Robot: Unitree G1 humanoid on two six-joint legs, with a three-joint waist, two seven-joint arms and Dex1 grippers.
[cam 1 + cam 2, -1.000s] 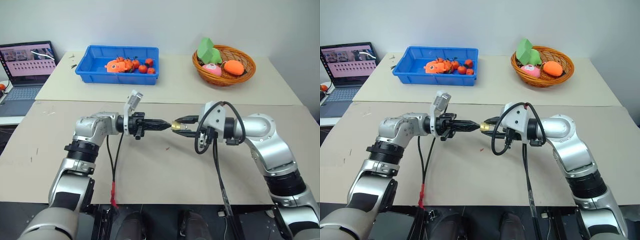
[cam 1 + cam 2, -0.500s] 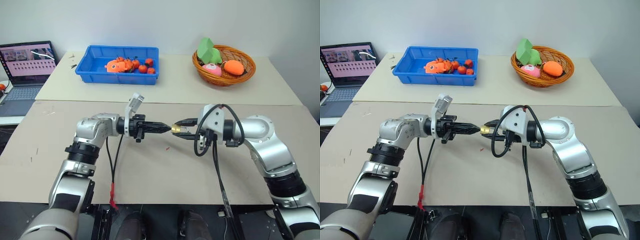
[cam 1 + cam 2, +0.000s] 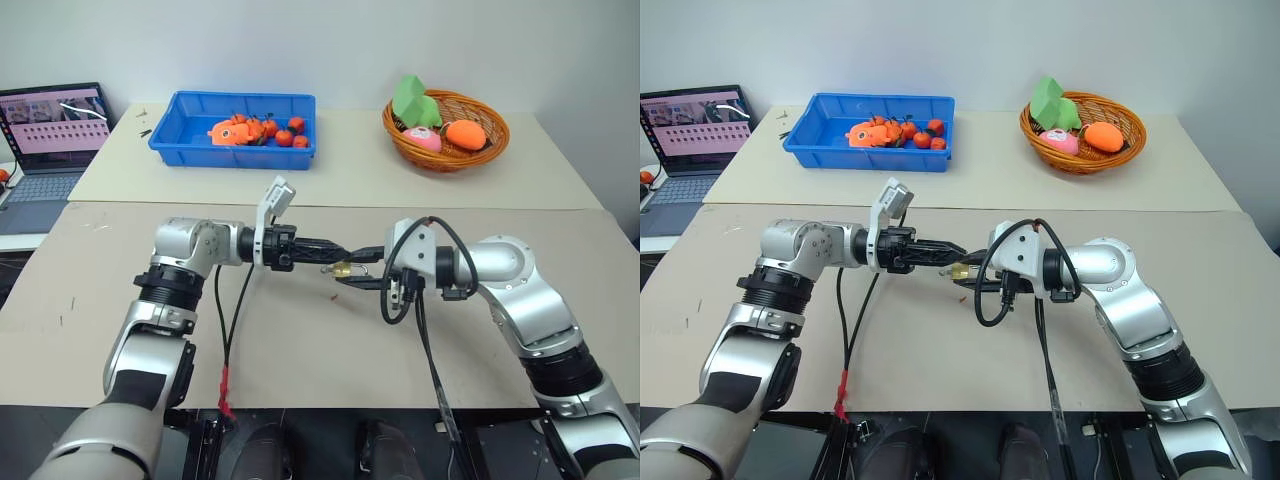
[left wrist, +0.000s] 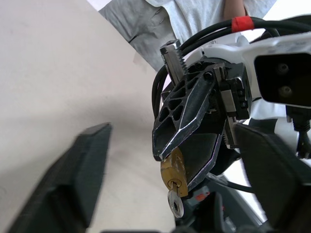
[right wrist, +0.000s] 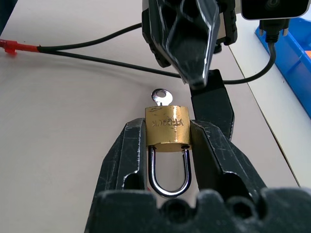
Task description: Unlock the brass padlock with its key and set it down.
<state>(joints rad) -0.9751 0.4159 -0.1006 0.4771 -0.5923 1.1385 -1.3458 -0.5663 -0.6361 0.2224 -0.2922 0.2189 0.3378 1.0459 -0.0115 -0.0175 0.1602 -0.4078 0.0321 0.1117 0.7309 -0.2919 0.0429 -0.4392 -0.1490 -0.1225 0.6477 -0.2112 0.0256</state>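
The brass padlock (image 5: 167, 127) hangs above the middle of the table, clamped by its sides in my right gripper (image 3: 352, 272). Its silvery shackle (image 5: 169, 180) points back toward the wrist. The key (image 5: 162, 96) sticks out of the padlock's underside, and nothing holds it. My left gripper (image 3: 333, 255) faces the right one, open, with one of its fingers (image 4: 73, 179) on either side of the key end without touching it. In the left wrist view the padlock (image 4: 174, 170) and the key (image 4: 175, 207) show between the right gripper's black fingers.
At the back of the table stand a blue bin (image 3: 170, 135) of small orange and red toys and a wicker basket (image 3: 402, 137) of plush toys. A laptop (image 3: 50, 130) sits at the far left. A red speck (image 3: 958, 297) lies under the grippers. A person's grey clothing (image 4: 146, 24) shows beyond.
My left gripper has opened and let go of the key, which stays in the padlock. The left wrist has rolled. The right gripper still clamps the padlock.
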